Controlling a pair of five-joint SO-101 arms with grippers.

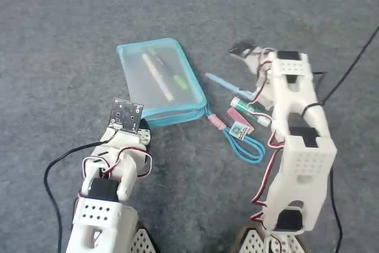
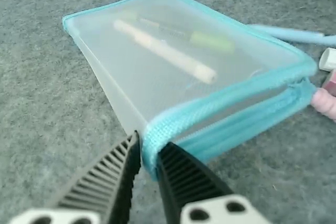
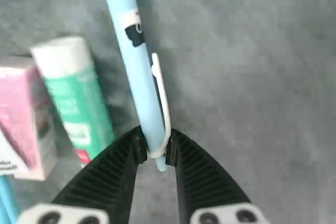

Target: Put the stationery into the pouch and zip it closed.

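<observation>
pouch [image 1: 133, 66] 1; blue pen [image 1: 222, 81] 1; other pens [image 1: 157, 76] 2; glue stick [image 1: 249, 109] 1; box [image 1: 238, 121] 1

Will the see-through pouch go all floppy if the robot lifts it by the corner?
Probably a bit: the pouch looks like thin soft plastic with a fabric zip edge. The pens inside would likely slide toward the low end.

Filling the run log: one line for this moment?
left gripper: shut on pouch edge | right gripper: shut on blue pen | glue stick: outside pouch
</observation>
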